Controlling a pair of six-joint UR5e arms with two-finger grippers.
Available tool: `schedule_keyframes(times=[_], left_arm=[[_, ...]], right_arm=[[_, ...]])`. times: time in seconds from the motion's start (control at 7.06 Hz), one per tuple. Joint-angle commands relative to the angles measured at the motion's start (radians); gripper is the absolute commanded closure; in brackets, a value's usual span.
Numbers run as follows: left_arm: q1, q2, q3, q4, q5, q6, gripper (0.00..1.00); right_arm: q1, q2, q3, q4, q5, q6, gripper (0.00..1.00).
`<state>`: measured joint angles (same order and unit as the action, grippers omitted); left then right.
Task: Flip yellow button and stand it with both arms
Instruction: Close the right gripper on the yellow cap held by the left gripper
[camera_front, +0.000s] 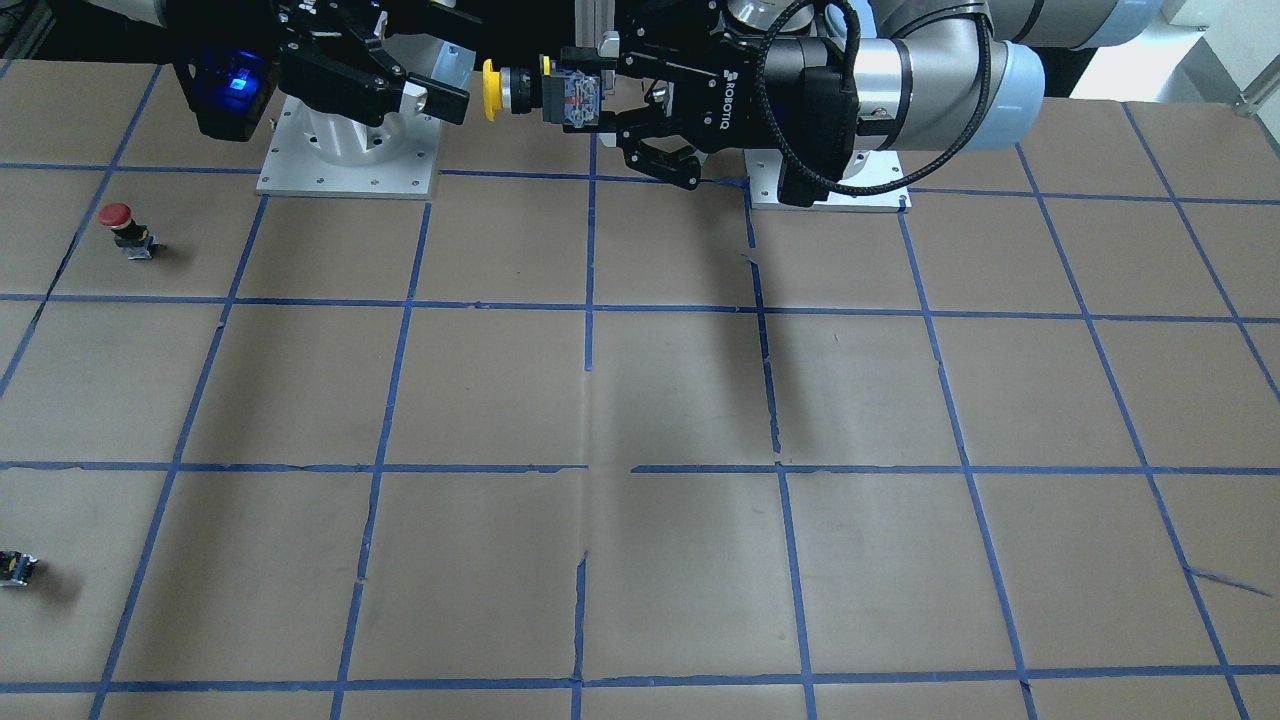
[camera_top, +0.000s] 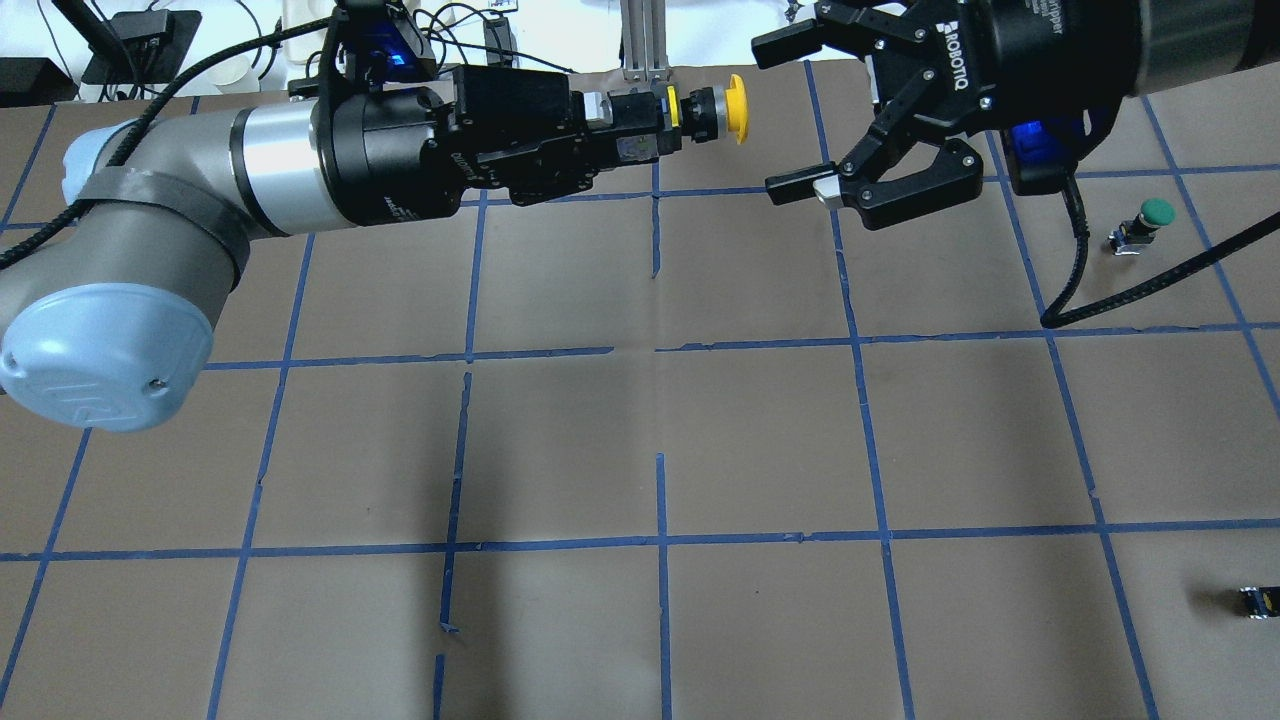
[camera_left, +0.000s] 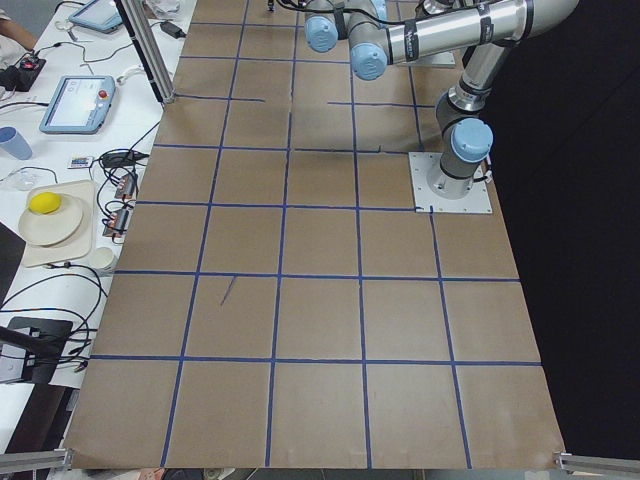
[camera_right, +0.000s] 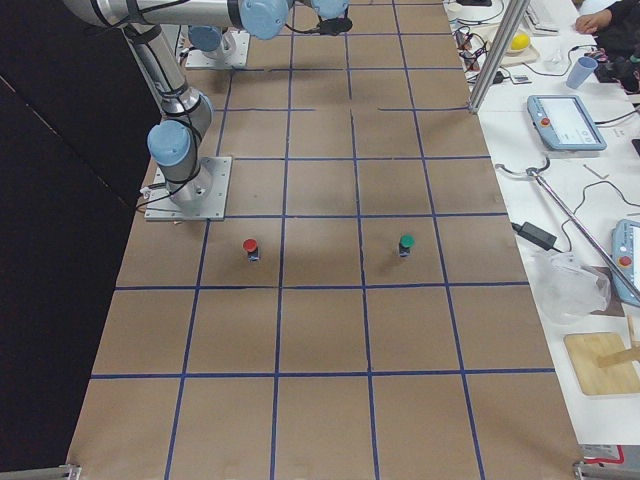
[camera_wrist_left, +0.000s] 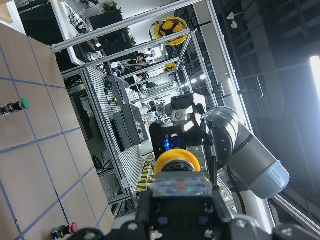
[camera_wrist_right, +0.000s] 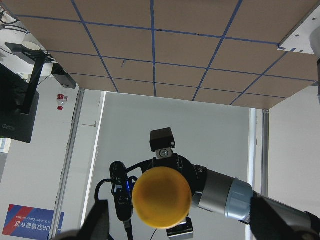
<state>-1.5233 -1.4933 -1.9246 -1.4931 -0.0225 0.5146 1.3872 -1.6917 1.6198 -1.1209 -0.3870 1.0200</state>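
My left gripper (camera_top: 640, 125) is shut on the grey-black block base of the yellow button (camera_top: 722, 103) and holds it level in the air, with the cap pointing at my right gripper. The same grip shows in the front view, where the left gripper (camera_front: 578, 100) holds the button (camera_front: 497, 90). My right gripper (camera_top: 785, 115) is open and empty, a short gap from the cap, with its jaws spread to either side of it. In the right wrist view the yellow cap (camera_wrist_right: 161, 197) faces me head-on. In the left wrist view the button (camera_wrist_left: 177, 162) sits between my jaws.
A red-capped button (camera_front: 120, 225) and a green-capped button (camera_top: 1145, 220) stand on the brown taped table on my right side. The arm base plates (camera_front: 345, 160) are at the back.
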Motion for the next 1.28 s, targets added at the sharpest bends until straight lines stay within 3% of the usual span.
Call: schedule_keyframes(times=[0.0, 0.57, 0.71, 0.85, 1.13], left_arm=[[0.000, 0.010, -0.029, 0.013, 0.003, 0.002, 0.69], [0.000, 0.008, -0.037, 0.047, 0.006, -0.005, 0.69], [0.000, 0.010, -0.039, 0.047, 0.006, -0.005, 0.69], [0.000, 0.008, -0.039, 0.047, 0.006, -0.005, 0.69], [0.000, 0.010, -0.040, 0.047, 0.006, -0.004, 0.69]], right_arm=[[0.013, 0.029, 0.000, -0.002, 0.035, 0.002, 0.01], [0.036, 0.044, 0.000, 0.003, 0.025, 0.003, 0.02], [0.036, 0.044, 0.000, 0.003, 0.023, 0.003, 0.08], [0.036, 0.044, 0.002, 0.012, 0.023, 0.003, 0.19], [0.035, 0.040, 0.003, 0.021, 0.023, 0.003, 0.63]])
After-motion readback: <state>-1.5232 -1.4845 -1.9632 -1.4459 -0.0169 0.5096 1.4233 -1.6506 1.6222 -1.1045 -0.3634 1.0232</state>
